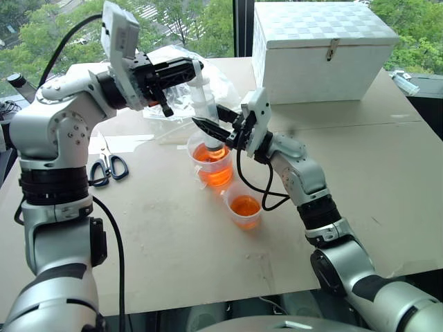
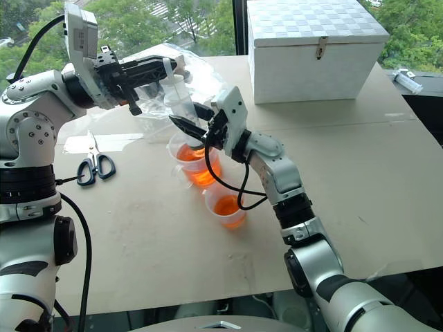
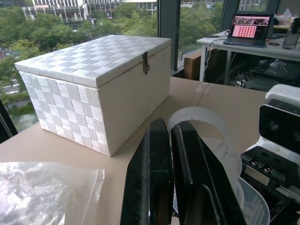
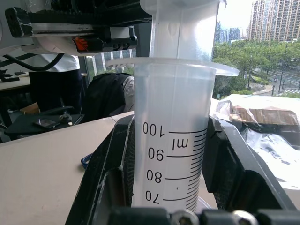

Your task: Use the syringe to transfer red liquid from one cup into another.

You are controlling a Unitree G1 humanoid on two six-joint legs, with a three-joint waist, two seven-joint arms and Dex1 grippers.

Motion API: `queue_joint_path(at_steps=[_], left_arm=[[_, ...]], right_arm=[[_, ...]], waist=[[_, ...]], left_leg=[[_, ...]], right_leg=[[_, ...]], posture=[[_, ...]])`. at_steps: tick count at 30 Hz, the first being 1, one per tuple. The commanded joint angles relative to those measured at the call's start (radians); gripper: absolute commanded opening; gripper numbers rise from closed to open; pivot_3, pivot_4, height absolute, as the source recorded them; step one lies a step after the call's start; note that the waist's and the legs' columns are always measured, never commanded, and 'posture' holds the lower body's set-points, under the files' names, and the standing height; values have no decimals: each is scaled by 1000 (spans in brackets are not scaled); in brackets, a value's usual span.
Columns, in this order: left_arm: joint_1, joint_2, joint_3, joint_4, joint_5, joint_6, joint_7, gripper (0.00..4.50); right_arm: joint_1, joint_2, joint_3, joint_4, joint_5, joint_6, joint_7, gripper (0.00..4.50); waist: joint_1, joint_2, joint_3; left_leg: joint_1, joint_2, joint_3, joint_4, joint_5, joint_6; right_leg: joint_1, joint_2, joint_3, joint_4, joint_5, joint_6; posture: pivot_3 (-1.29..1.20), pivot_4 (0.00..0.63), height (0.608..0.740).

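The syringe (image 1: 205, 104) stands upright with its tip down in the taller cup (image 1: 211, 164), which holds red liquid (image 1: 214, 173). My right gripper (image 1: 206, 115) is shut on the syringe's clear barrel (image 4: 171, 140), near the top graduation marks. My left gripper (image 1: 196, 69) reaches in level from the left, shut, with its fingers (image 3: 161, 178) against the white plunger top (image 3: 197, 119); nothing shows between them. The shorter cup (image 1: 245, 211) stands just in front of the taller one, apart from it, with orange-red liquid in its bottom.
A white woven box (image 1: 318, 48) stands at the back of the table. A crumpled clear plastic bag (image 1: 169, 59) lies behind the cups. Scissors (image 1: 107, 166) lie to the left. Another syringe (image 1: 405, 83) lies at the far right edge.
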Motion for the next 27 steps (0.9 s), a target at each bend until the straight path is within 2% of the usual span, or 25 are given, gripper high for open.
queue_joint_path(at_steps=[1,7,11,14,18,27], left_arm=[[-44,6,64,-17,1,-33,43,34],[-48,9,74,-13,-10,-31,34,34],[-55,23,96,-20,-42,-14,16,1170],[-80,15,123,-1,-42,-8,62,2582],[-49,59,141,-35,-79,13,-6,4288],[9,100,143,-51,-73,22,-17,4288]], right_arm=[[-1,21,56,-17,0,-9,50,1536],[-29,24,41,-13,4,-20,44,1536],[-67,32,22,-27,19,-14,33,1536],[-88,36,11,-28,26,-14,29,1536],[-113,36,-7,-23,37,-16,20,1536],[-184,27,-61,-7,63,-20,1,1536]], waist=[[0,0,0],[0,0,0],[-6,0,0],[-8,0,0],[-17,0,0],[-21,0,0]], left_leg=[[0,0,0,0,0,0],[0,0,0,0,0,0],[0,0,0,0,0,0],[0,0,-1,0,0,0],[0,0,-1,1,0,0],[1,0,-1,2,0,0]], right_leg=[[0,0,0,0,0,0],[0,0,0,0,0,0],[0,0,0,0,0,0],[0,0,0,0,0,0],[0,0,0,2,0,0],[0,0,0,9,0,0]], posture=[[0,150,740],[0,150,740],[0,150,740],[0,150,740],[0,150,740],[0,150,740]])
